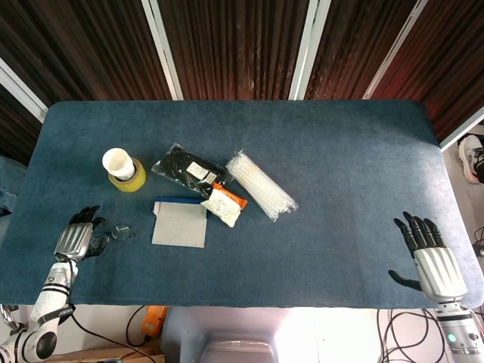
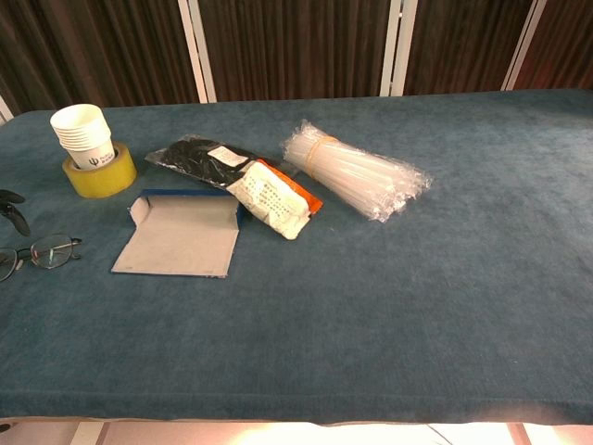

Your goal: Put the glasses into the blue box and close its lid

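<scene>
The thin-rimmed glasses [image 1: 115, 232] [image 2: 44, 251] lie on the blue tablecloth at the front left. My left hand [image 1: 76, 235] rests right at their left end with its dark fingers [image 2: 11, 210] spread, holding nothing; whether it touches the frame I cannot tell. To the right of the glasses lies the blue box [image 1: 179, 223] [image 2: 179, 243], open, showing its grey inside. My right hand [image 1: 432, 255] hovers far off at the front right with fingers apart and empty, and appears only in the head view.
A stack of paper cups [image 1: 119, 163] [image 2: 82, 133] stands in a yellow tape roll [image 2: 100, 174] at the back left. A black packet [image 1: 184, 170], a white-and-orange packet [image 1: 224, 206] [image 2: 274, 204] and a bundle of clear straws [image 1: 261, 184] [image 2: 355, 169] lie just behind the box.
</scene>
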